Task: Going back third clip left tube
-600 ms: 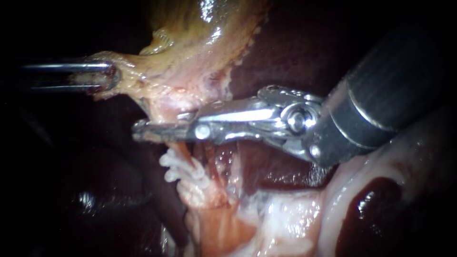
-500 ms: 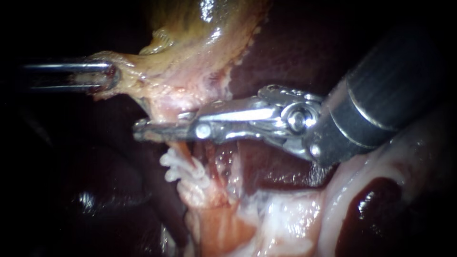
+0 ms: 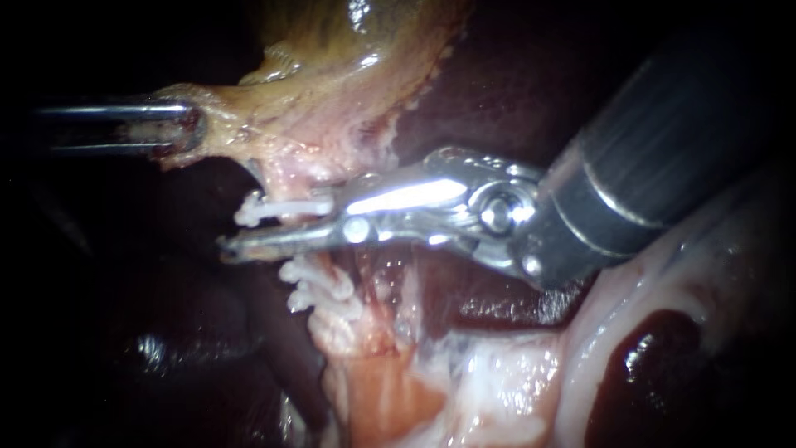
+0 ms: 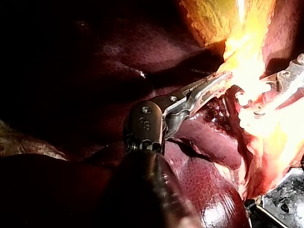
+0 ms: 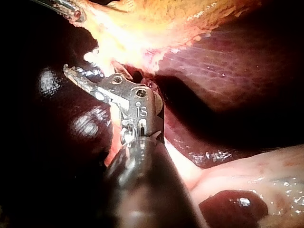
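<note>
The third clip (image 3: 282,205) sits white across the left tube (image 3: 373,386), just below where the tube meets the gallbladder (image 3: 348,75). It is apart from the two other clips (image 3: 317,289), which lie side by side lower on the same tube. The third clip lies in the gap of the right tool (image 3: 274,226), whose two halves stand apart. The lower half runs beneath the clip and past the tube, and the upper half ends close beside the clip (whether metal touches it there cannot be told). The left tool (image 3: 186,130) is clamped on the gallbladder's lower edge and holds it out sideways, so the tube is stretched over the dark liver (image 3: 489,99). The step in hand appears to be the withdrawal of the right tool. To do it well, the robot should leave that tool spread and draw it back along the line of its own shaft without lifting or twisting, so that neither half hooks the clip or drags the tube. The left tool's pull should be left alone until the right tool is clear.
</note>
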Controlling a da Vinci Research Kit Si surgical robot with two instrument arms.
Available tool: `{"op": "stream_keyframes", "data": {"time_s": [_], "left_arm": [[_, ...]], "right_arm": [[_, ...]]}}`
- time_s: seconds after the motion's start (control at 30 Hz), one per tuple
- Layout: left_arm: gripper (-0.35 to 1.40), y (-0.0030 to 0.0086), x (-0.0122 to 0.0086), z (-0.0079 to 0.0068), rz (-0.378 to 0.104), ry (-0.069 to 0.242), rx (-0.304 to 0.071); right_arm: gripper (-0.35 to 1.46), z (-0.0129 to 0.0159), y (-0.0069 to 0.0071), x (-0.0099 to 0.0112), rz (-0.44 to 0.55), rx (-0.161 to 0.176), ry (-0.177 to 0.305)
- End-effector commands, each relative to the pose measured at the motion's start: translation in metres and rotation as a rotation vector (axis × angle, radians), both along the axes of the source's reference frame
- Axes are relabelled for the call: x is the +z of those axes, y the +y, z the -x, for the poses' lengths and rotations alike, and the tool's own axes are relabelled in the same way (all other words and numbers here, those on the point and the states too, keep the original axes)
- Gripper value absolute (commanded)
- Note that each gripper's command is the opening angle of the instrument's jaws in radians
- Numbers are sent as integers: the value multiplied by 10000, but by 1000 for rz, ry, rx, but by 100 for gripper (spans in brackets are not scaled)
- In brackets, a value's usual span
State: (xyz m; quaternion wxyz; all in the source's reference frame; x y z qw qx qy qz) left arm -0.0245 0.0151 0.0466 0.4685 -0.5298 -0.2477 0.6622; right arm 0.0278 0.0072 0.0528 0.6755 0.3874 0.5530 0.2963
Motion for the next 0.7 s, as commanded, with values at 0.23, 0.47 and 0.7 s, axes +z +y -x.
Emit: {"op": "stream_keyframes", "data": {"time_s": [0.23,0.47,0.7], "left_arm": [[-35,0,0,0,0,0,1],[-35,-1,0,-2,1,0,2],[-35,-2,0,-2,1,-1,2]], "right_arm": [[50,20,5,51,112,-10,12],[50,82,-4,54,436,18,3],[50,166,-21,38,580,-16,29]]}}
